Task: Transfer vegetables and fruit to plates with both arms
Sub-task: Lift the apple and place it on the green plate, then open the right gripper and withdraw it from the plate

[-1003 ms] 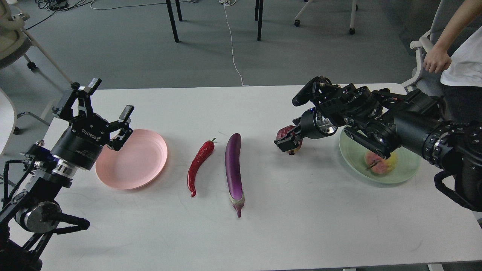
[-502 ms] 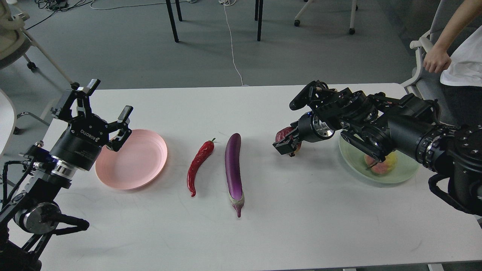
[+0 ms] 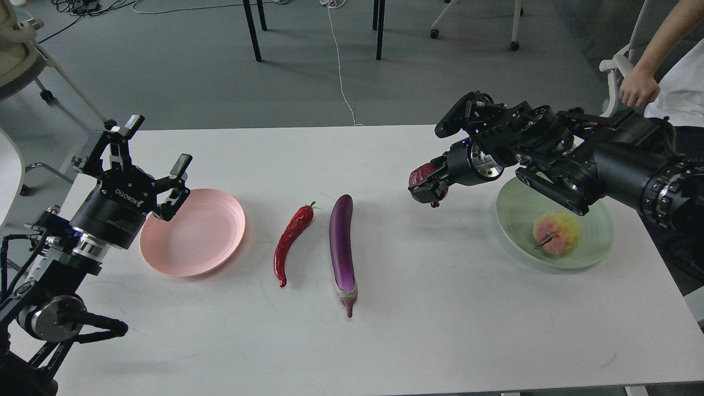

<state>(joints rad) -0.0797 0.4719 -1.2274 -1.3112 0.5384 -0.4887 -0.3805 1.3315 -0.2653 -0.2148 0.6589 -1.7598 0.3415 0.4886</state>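
Observation:
The purple eggplant and the red chili pepper lie side by side at the table's middle. The pink plate is on the left, with nothing in it. My left gripper is open and empty, above the pink plate's far left rim. The mint green plate on the right holds the pink-and-yellow-green apple-like fruit. My right gripper is shut on the dark red pomegranate-like fruit and holds it above the table, left of the green plate.
The white table has bare surface along the front. A person's arm and a white chair are beyond the table's far right corner. Chair and table legs and cables are on the grey floor behind.
My right gripper has lifted the dark red fruit off the table and moved up and slightly right. The apple-like fruit in the green plate is now uncovered. The left arm barely moved.

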